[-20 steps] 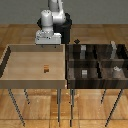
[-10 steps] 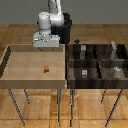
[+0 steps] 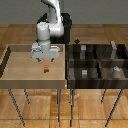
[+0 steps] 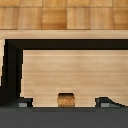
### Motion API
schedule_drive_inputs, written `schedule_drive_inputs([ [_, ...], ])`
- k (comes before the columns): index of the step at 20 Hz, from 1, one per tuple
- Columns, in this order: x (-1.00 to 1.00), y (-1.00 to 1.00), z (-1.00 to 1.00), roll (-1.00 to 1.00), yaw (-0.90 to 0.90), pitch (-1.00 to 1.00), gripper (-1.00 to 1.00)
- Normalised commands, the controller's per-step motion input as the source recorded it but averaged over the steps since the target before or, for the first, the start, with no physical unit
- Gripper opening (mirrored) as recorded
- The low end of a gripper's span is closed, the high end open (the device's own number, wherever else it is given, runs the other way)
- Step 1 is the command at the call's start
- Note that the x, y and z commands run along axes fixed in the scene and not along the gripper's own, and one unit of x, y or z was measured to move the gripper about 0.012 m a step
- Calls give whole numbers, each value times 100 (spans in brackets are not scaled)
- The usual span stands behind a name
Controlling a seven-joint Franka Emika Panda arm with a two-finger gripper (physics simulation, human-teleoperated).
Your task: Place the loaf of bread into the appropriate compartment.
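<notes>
The loaf of bread is a tiny orange-brown block lying on the floor of the light wooden tray on the exterior view's left. My gripper hangs just above it, open, with nothing held. The wrist view shows the loaf of bread centred between my two dark fingertips, which stand wide apart on either side of it. The gripper does not touch the loaf.
A dark box with several compartments stands on the exterior view's right, next to the tray. Small grey-white objects sit in some compartments. Both stand on thin metal legs over a wooden floor.
The gripper has come down closer to the loaf. The loaf has not moved.
</notes>
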Motion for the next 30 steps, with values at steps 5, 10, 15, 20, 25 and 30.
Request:
schedule_drive_inputs([
  [5, -80, 0, 0, 0, 0, 0, 100],
  [10, -40, 0, -20, 0, 0, 0, 100],
  [15, 0, 0, -100, 0, 0, 0, 100],
  [20, 0, -5, -40, 0, 0, 0, 100],
  [25, 0, 0, -20, 0, 0, 0, 100],
  [30, 20, 0, 0, 0, 0, 0, 100],
])
